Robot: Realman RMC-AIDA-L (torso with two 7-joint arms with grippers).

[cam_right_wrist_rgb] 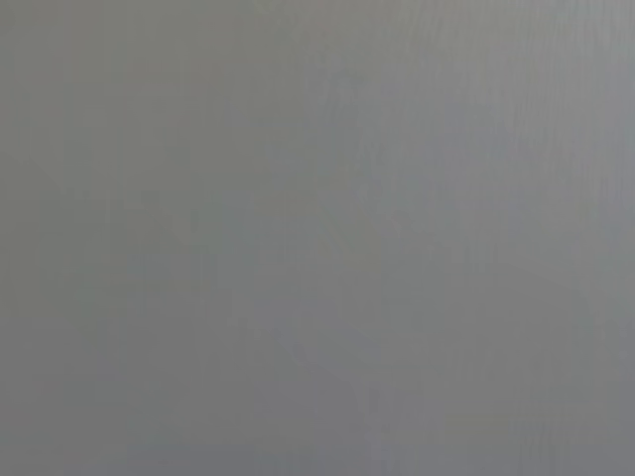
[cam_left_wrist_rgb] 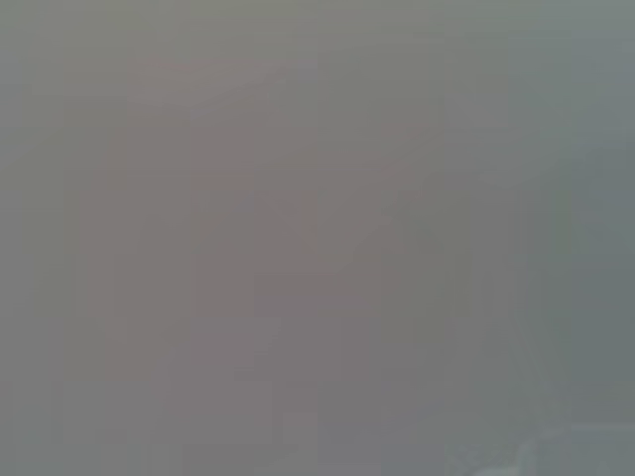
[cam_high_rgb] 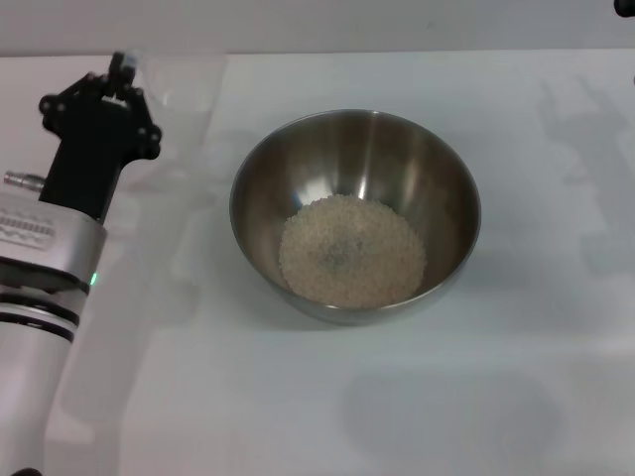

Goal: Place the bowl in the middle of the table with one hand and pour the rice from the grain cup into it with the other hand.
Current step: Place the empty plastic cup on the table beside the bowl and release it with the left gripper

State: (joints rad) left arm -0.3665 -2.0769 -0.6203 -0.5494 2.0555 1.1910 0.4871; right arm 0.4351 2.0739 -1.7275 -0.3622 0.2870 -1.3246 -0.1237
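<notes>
The steel bowl [cam_high_rgb: 260, 169] stands on the white table [cam_high_rgb: 327, 397] near its middle. The rice [cam_high_rgb: 352, 250] lies as a pale heap in the bottom of the bowl. My left gripper [cam_high_rgb: 121, 71] is at the far left of the table, well apart from the bowl. It is shut on the handle of the clear grain cup [cam_high_rgb: 179, 91], which shows only as a faint see-through shape beside it and looks empty. My right gripper is out of view. Both wrist views show only flat grey.
The table's far edge [cam_high_rgb: 397, 50] runs along the top of the head view. A dark sliver [cam_high_rgb: 625, 6] shows at the top right corner. My left arm [cam_high_rgb: 45, 258] lies along the left side.
</notes>
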